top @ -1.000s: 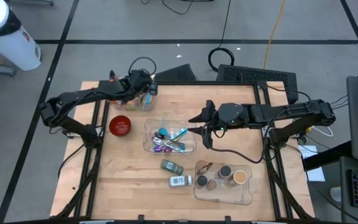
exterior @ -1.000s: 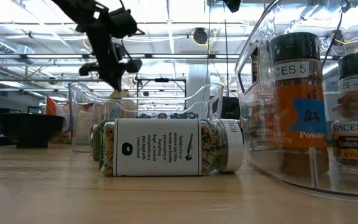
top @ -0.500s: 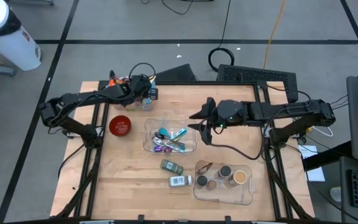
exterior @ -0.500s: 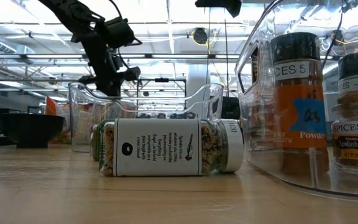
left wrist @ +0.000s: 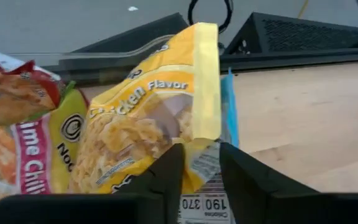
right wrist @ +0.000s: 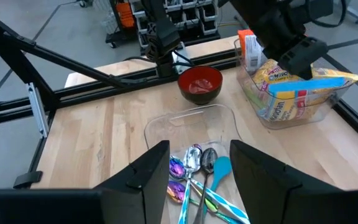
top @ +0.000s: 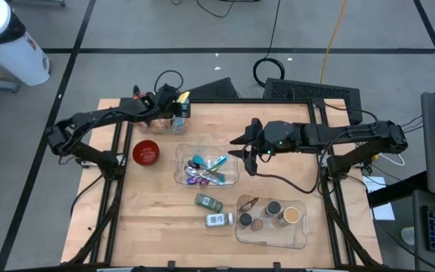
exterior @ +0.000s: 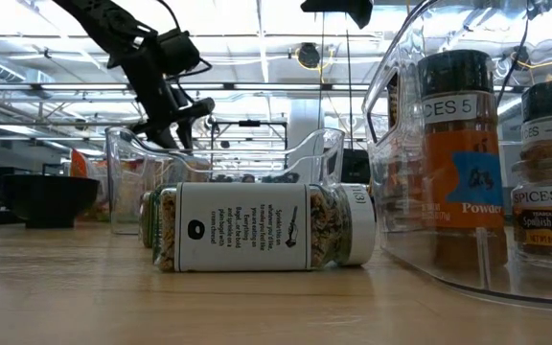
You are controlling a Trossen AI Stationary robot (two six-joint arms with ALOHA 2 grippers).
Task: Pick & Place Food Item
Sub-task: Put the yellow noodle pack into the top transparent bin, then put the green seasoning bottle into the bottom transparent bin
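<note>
My left gripper [left wrist: 199, 163] sits upper left in the high view, fingers opening to release the yellow chicken-flavor noodle packet [left wrist: 148, 127] over the clear plastic snack bin [right wrist: 303, 109]. I'd keep opening to leave it in the bin before drawing the empty gripper away. My right gripper [right wrist: 199, 163] hangs parted mid-frame, holding nothing.

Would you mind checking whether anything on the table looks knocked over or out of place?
Two spice jars lie on their sides on the bare wood, outside the clear spice bin where the other jars stand upright. Nothing looks spilled or damaged.
</note>
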